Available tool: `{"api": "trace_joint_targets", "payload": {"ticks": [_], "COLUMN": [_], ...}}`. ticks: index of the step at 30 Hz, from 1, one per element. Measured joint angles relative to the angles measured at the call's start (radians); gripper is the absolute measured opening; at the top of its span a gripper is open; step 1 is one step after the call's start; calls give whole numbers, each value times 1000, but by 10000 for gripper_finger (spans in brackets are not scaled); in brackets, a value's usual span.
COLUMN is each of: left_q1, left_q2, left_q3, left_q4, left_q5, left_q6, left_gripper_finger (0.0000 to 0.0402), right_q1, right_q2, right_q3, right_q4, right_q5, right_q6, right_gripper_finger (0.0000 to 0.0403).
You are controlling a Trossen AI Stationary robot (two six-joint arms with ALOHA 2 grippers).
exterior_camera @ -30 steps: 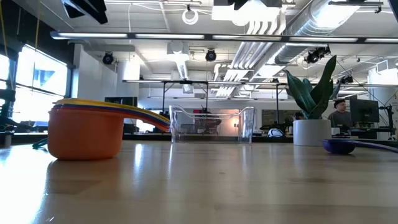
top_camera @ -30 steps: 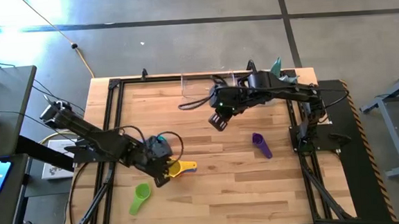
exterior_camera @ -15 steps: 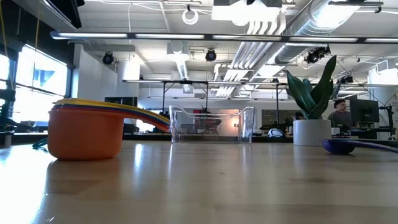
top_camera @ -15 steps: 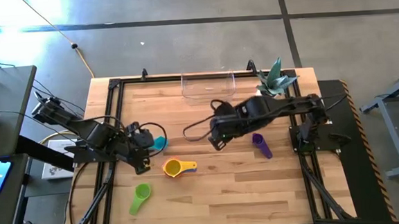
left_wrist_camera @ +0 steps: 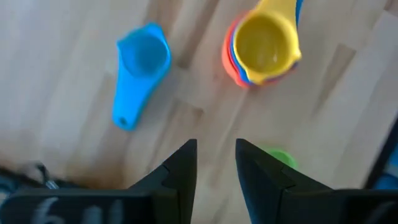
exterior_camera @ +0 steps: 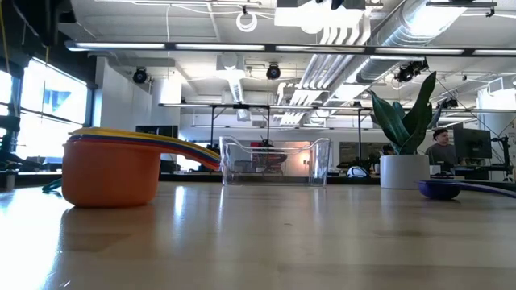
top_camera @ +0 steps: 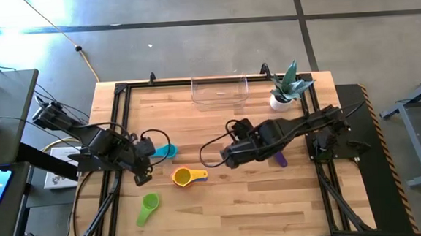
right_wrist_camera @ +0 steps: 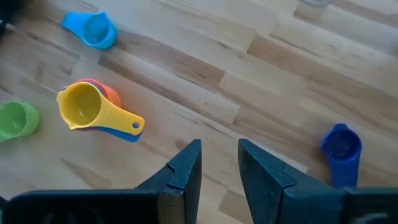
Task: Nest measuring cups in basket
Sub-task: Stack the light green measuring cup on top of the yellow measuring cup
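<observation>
Table (top_camera: 223, 205): basket (top_camera: 220, 90) empty at far edge, stack (top_camera: 182, 177) mid-table, teal (top_camera: 165, 150), green (top_camera: 148, 205) and purple (top_camera: 277, 156) cups loose. Left end effector (top_camera: 141, 174) and right end effector (top_camera: 229, 155) both hover empty, fingers slightly apart. Risks: arms colliding over the stack; narrow gap slipping off a rim; stack tipping.

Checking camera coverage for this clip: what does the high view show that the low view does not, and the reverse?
Only the high view shows in full both arms, the left gripper and right gripper, the teal cup and the green cup. Only the low view shows the room behind the table, with a person at a monitor. Both show the nested stack with the yellow cup on top, the empty basket, the plant pot and the purple cup.
</observation>
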Motion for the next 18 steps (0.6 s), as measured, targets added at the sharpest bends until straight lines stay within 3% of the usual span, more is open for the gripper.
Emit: {"api": "trace_joint_targets", "payload": {"ticks": [10, 18], "left_q1": [-87, -177], "left_q2": [2, 2], "left_q3": [0, 0], "left_q4": [-103, -65], "left_q5": [82, 90], "left_q6": [-258, -407], "left_gripper_finger": [116, 118], "right_q1": [3, 2], "right_q2": [0, 0], "right_q3": [0, 0], "right_q4": [18, 18], "right_q5": [14, 11], "right_q6": [-26, -100], "right_gripper_finger": [97, 97]}}
